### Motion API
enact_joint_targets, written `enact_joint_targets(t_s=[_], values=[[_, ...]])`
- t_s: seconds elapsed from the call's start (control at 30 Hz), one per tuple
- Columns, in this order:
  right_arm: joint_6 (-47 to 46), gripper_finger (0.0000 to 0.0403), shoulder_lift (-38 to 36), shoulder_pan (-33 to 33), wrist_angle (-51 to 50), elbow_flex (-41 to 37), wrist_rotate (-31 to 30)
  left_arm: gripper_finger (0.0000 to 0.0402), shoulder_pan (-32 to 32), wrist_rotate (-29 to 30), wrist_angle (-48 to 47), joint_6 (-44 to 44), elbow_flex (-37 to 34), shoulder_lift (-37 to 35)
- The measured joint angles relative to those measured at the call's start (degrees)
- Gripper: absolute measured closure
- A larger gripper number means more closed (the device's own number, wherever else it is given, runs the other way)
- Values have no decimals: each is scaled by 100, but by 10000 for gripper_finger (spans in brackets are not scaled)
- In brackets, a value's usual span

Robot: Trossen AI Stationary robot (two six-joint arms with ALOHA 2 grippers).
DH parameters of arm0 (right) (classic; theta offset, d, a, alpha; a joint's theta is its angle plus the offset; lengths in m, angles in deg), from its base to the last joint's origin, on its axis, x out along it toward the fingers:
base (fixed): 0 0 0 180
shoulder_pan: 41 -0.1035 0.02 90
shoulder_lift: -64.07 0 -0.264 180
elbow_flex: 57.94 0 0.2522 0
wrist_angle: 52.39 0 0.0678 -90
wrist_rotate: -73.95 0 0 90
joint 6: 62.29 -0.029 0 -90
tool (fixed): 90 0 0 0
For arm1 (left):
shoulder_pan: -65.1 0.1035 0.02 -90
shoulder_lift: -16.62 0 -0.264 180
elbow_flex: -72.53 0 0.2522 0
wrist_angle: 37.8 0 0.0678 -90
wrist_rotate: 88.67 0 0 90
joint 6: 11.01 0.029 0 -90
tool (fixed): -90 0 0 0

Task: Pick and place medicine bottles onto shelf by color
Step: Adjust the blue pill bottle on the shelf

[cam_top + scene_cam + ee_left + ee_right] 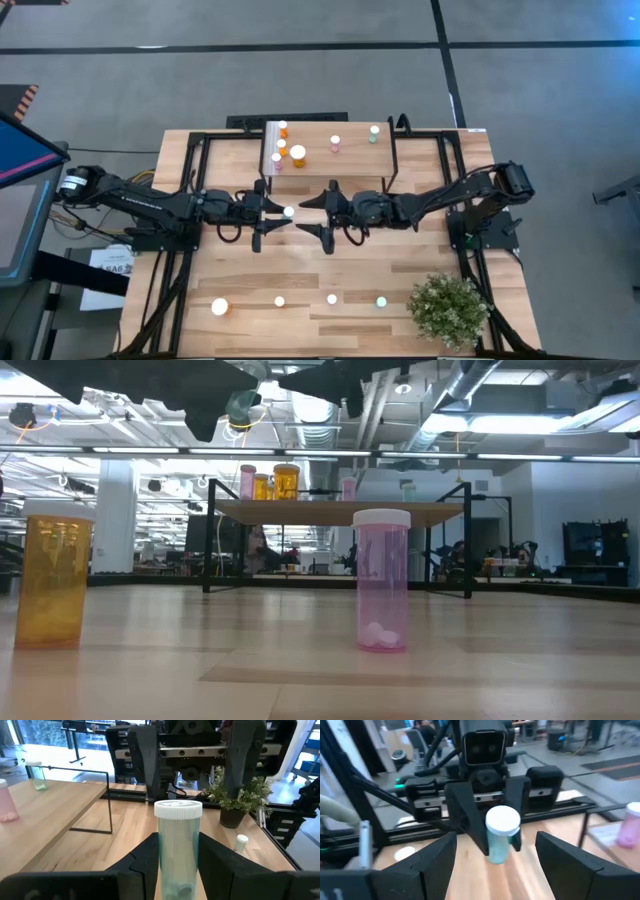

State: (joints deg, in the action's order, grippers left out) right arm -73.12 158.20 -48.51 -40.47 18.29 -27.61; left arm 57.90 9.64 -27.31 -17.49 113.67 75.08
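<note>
A teal-green medicine bottle with a white cap hangs over the middle of the table, with my left gripper shut on it. My right gripper faces it from the table's right. It is open, with its fingers spread to either side, just short of the bottle. The shelf stands at the far middle of the table. It carries orange bottles, pink bottles and one teal bottle, all upright on their bases. My left gripper pinches the teal bottle's body below the white cap between its two fingers. The fingers lie level and come from the table's left, across the bottle. The bottle stands upright in the hold, lifted clear of the table.
Near the table's front edge stand a large orange bottle, two small bottles and a teal bottle. A potted plant sits at the near right corner. In the low view, a pink bottle stands in front.
</note>
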Motion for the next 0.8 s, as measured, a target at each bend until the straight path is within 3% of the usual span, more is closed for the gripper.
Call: enact_joint_targets(t_s=[0.43,0.8], values=[[-134,106,2,280,176,0,718,294,0,4,5,0,0,0],[22,106,4,319,-122,160,732,294,0,3,9,2,0,0]])
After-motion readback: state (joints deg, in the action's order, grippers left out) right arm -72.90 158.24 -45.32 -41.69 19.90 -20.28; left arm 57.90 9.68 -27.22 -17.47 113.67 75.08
